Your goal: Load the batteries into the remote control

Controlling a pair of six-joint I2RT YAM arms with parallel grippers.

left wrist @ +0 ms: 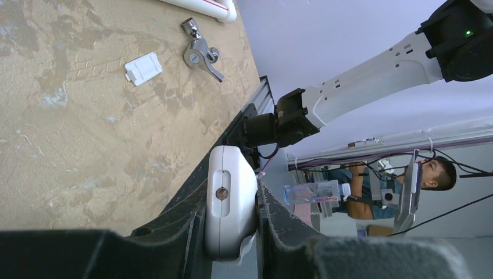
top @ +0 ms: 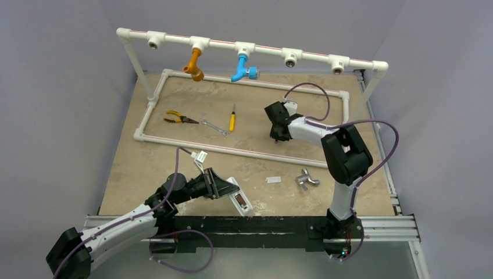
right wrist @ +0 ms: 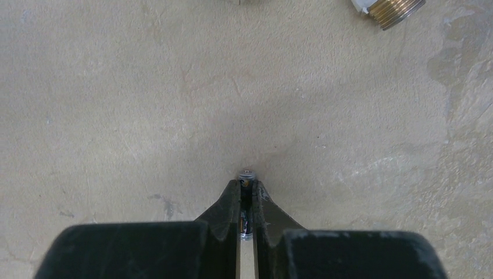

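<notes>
The white remote control [top: 239, 199] [left wrist: 229, 200] is held off the near edge of the table, with my left gripper [top: 224, 187] [left wrist: 231, 189] shut on its sides. In the left wrist view I see its end face, which has a small round window. My right gripper [top: 280, 135] [right wrist: 247, 185] points down at the table inside the pipe frame, shut on one slim dark battery [right wrist: 246, 174]. The battery's metal tip pokes out beyond the fingertips and its body lies between the pads. In the top view the gripper hides the battery.
A small white cover [top: 273, 180] [left wrist: 143, 68] and a silver tap fitting [top: 306, 179] [left wrist: 199, 51] lie near the front right. A white pipe frame [top: 174, 139] encloses pliers [top: 177, 118], a wrench [top: 215, 127] and a yellow-handled screwdriver [top: 232, 120]. A brass fitting [right wrist: 395, 10] lies ahead of the right gripper.
</notes>
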